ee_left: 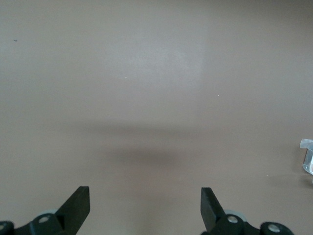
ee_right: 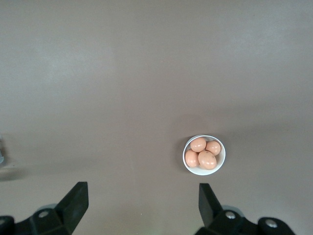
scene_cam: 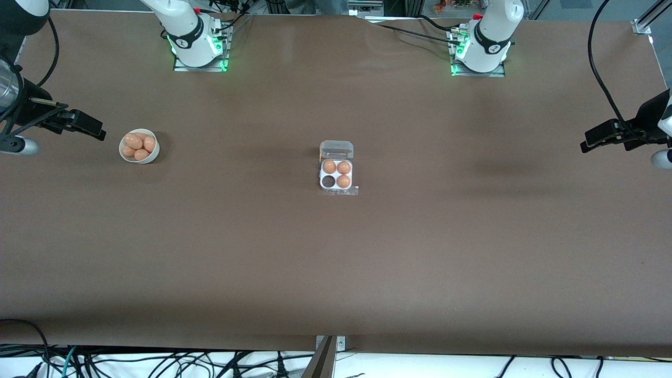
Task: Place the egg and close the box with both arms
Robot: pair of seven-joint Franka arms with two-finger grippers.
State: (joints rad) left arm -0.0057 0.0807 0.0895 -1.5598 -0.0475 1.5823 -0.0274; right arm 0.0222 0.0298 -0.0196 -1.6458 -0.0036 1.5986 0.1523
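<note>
The box (scene_cam: 322, 175) sits mid-table with its clear lid (scene_cam: 336, 149) swung open toward the robots' bases. Three eggs fill its cells, and the cell (scene_cam: 328, 181) nearer the front camera, on the right arm's side, is empty. Several loose eggs (scene_cam: 133, 140) lie in a white bowl (scene_cam: 147, 159) toward the right arm's end. My right gripper (scene_cam: 94, 128) hangs open over the table beside the bowl, which the right wrist view shows (ee_right: 204, 173) past the open gripper (ee_right: 143, 192). My left gripper (scene_cam: 590, 142) waits open over the left arm's end; its wrist view (ee_left: 145, 196) catches only an edge of the box (ee_left: 308, 156).
Brown table surface stretches between the bowl, the box and both arm bases (scene_cam: 197, 47) (scene_cam: 480, 52). Cables hang along the table's front edge (scene_cam: 157, 362) and a metal bracket (scene_cam: 325, 357) pokes up at its middle.
</note>
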